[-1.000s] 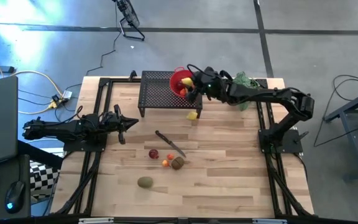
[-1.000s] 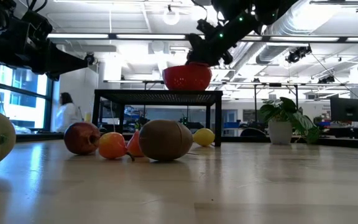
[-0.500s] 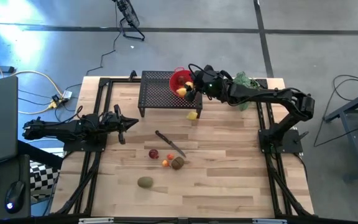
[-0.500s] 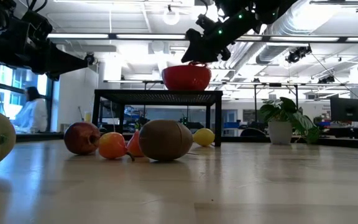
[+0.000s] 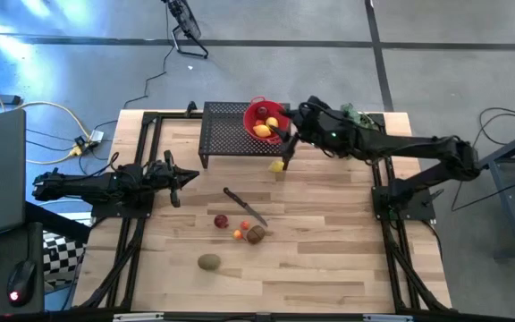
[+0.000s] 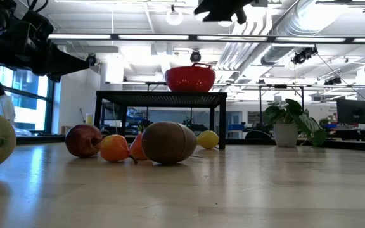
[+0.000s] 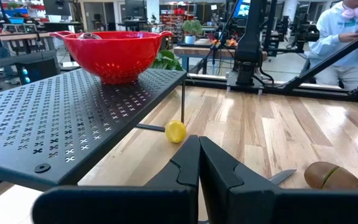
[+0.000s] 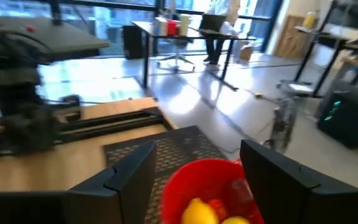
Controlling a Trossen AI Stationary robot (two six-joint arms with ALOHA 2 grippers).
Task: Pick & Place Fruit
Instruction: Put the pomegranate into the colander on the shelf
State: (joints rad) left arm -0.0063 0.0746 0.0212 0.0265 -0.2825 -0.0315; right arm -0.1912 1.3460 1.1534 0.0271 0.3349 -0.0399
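Observation:
A red bowl (image 5: 259, 117) stands on a black perforated stand (image 5: 226, 134) at the table's far side, with lemons (image 8: 197, 211) and a red fruit inside. My right gripper (image 5: 284, 134) hovers open above and just right of the bowl, its fingers (image 8: 129, 180) empty. Loose on the table lie a lemon (image 5: 278, 165), a dark red fruit (image 5: 221, 221), two small orange ones (image 5: 240, 231), a kiwi (image 5: 256, 234) and a larger green oval fruit (image 5: 208, 262). My left gripper (image 5: 186, 176) waits shut at the left edge.
A dark-handled knife (image 5: 244, 206) lies mid-table beside the fruit cluster. A green leafy bunch (image 5: 351, 114) sits at the far right behind my right arm. Black frame rails run along both table sides. A person (image 7: 353, 31) stands beyond the table.
My right gripper has risen from the red bowl's rim and shifted slightly, tipping closer to level. The bowl stays on the stand with its fruit inside.

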